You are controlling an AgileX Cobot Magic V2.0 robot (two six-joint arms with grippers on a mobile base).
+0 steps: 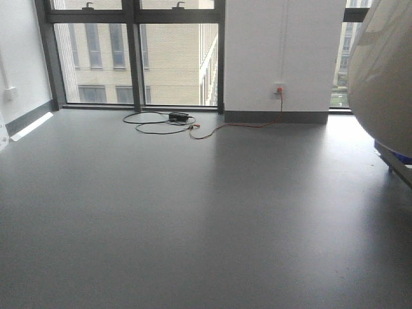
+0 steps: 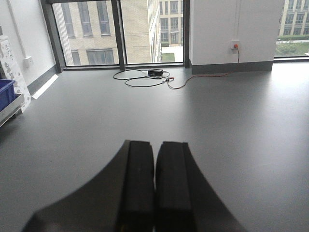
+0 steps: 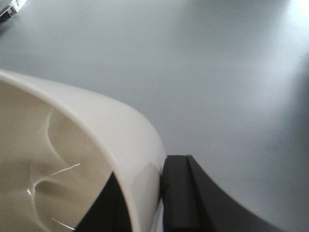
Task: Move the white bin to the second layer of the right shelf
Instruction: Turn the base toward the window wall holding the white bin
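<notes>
Grey floor (image 1: 193,212) fills every view. Only the front view shows the white bin (image 1: 386,71) from outside, close at the right edge. The right wrist view shows its hollow interior, the rim clamped by the right pincer (image 3: 142,191), one finger inside and one outside. The left pincer (image 2: 154,193) points level over the floor, its fingers pressed together and empty. Its view shows a blue crate (image 2: 6,92).

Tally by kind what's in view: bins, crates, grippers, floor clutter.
white bin: 1
blue crate: 1 (a blue patch under the bin in the front view is unclear, not counted)
grippers: 2, left gripper, right gripper
power brick on floor: 1
total: 5
</notes>
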